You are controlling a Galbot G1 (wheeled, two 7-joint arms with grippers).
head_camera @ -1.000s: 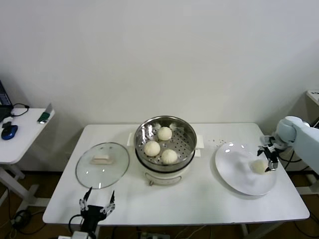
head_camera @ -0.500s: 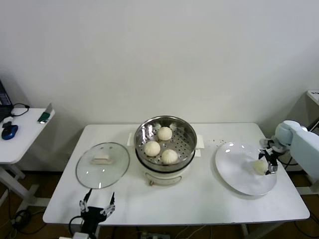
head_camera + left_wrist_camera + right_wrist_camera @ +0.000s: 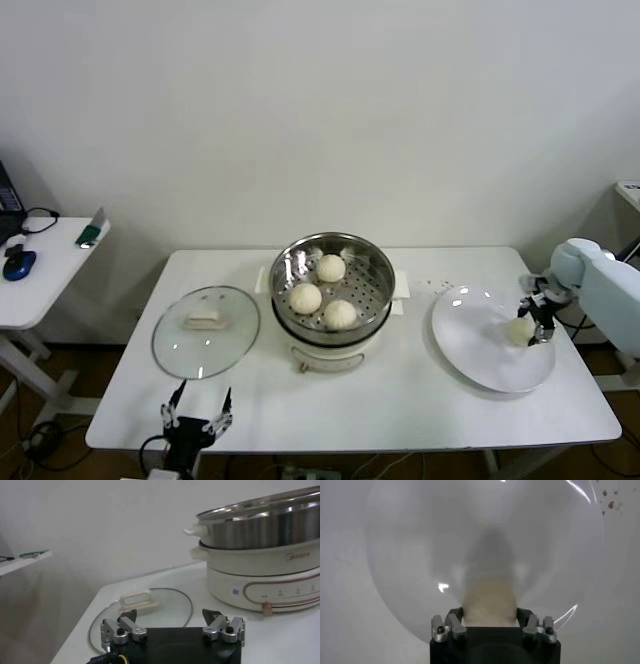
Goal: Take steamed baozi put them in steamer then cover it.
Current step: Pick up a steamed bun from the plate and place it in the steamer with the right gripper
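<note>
The right end effector (image 3: 535,322) is clamped on the last steamed baozi (image 3: 521,329) over the white plate (image 3: 475,345). Well to its left stands the steamer (image 3: 331,300) holding three buns, with the cover (image 3: 206,331) beyond. The left end effector (image 3: 196,412) waits apart at the desk (image 3: 400,400) edge.

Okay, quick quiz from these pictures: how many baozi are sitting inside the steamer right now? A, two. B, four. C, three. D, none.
C: the head view shows three baozi on the perforated tray of the steamer, while the fourth bun is over the white plate, between the fingers of the right claw.
</note>
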